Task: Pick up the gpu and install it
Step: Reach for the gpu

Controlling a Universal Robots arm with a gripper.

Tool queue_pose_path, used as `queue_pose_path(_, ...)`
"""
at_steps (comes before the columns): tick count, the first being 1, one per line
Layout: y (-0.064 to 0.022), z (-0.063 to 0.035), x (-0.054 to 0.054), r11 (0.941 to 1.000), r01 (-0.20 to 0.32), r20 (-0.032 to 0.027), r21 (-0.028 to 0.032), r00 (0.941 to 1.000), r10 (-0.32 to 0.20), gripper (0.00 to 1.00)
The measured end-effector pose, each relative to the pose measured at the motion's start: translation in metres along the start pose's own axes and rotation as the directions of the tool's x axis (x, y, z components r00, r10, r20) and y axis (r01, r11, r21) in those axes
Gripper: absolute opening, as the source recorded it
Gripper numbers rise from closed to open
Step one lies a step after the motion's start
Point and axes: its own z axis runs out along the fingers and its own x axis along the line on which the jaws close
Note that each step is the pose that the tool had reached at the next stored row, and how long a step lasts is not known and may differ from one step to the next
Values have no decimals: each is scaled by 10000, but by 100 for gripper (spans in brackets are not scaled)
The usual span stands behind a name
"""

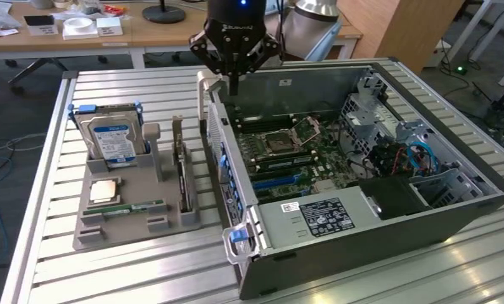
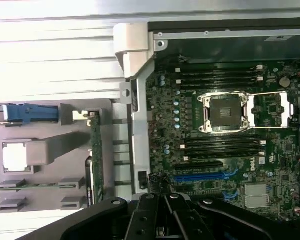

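**Closed claw hovers over open computer, graphics card waits in its holder**

A black robot gripper (image 1: 232, 87) hangs above the far edge of an open computer case (image 1: 454, 209). Its fingers are pinched together and hold nothing. In the wrist view the gripper (image 2: 166, 200) sits over the green motherboard (image 2: 215, 165), near the blue expansion slot (image 2: 200, 176).

The gpu (image 1: 182, 177) is not installed. It stands on its long edge in a slot of a gray holder (image 1: 108, 218), on the side nearest the case, and is well apart from the gripper. In the wrist view it appears as a thin green strip (image 2: 95, 150).

The holder also carries a hard drive (image 1: 112, 139) with a blue label, standing upright, and a narrow RAM stick (image 1: 137, 207) standing on its long edge. Holder and case both rest on a ribbed metal table (image 1: 133, 278).
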Motion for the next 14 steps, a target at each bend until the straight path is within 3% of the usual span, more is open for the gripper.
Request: queue_pose_path(14,-9,-15,603,10000,-61,3,3,10000,61,11)
